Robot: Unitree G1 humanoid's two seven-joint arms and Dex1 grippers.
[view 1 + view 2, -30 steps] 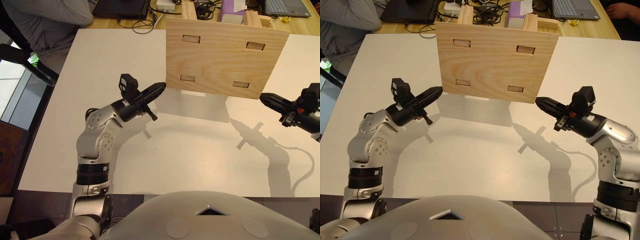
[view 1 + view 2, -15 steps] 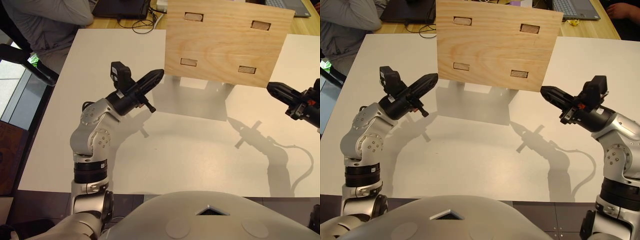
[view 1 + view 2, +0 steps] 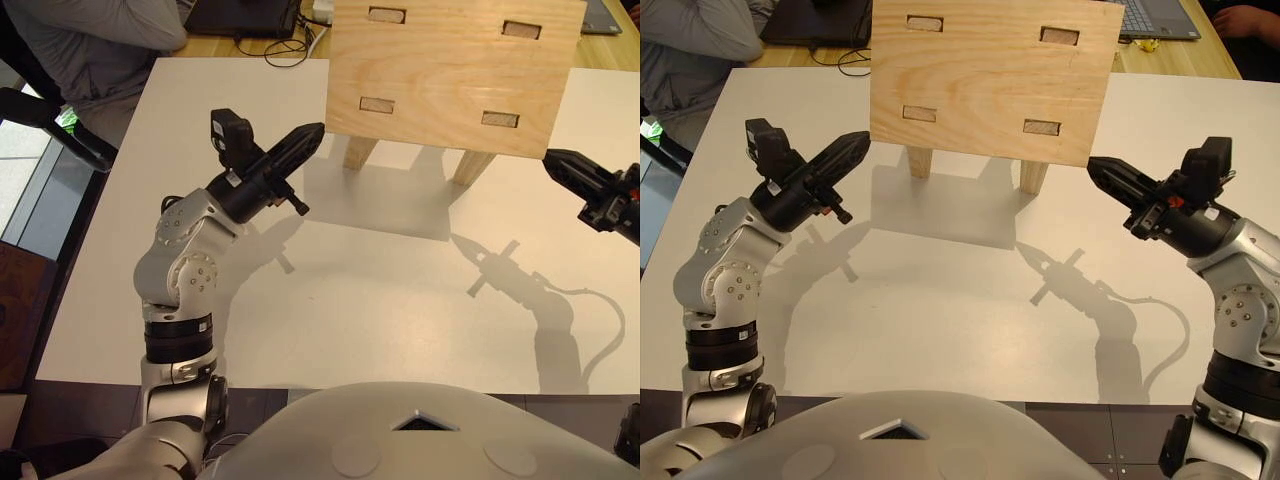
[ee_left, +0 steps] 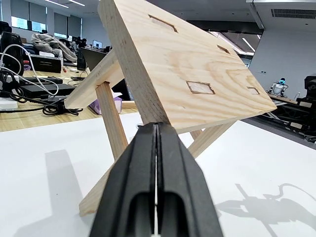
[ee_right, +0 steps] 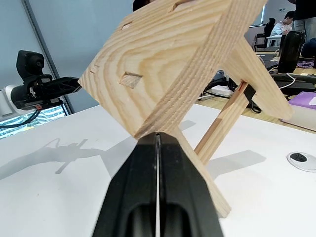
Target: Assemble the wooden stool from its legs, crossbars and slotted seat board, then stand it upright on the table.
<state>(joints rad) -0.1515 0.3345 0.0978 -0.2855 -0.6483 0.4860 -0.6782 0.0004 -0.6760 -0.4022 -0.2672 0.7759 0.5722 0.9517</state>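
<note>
The assembled wooden stool stands tilted at the table's far side, its slotted seat board (image 3: 455,65) facing me. Two of its legs (image 3: 360,152) (image 3: 470,168) rest on the white table (image 3: 380,300) below the board. My left gripper (image 3: 312,133) is shut, its tip at the board's lower left corner; in the left wrist view this gripper (image 4: 154,127) sits right under the board's edge (image 4: 143,94). My right gripper (image 3: 1098,168) is shut too, with its tip just off the lower right corner. In the right wrist view it (image 5: 158,136) meets that corner of the board (image 5: 163,74).
Behind the table runs a wooden desk with laptops (image 3: 240,15) and cables (image 3: 290,45). A seated person (image 3: 90,40) is at the far left corner. The near half of the table is bare, crossed by the arms' shadows.
The seat board has swung up and away from me, and the stool's legs now show beneath it. Both grippers have risen and moved forward with the board's lower corners.
</note>
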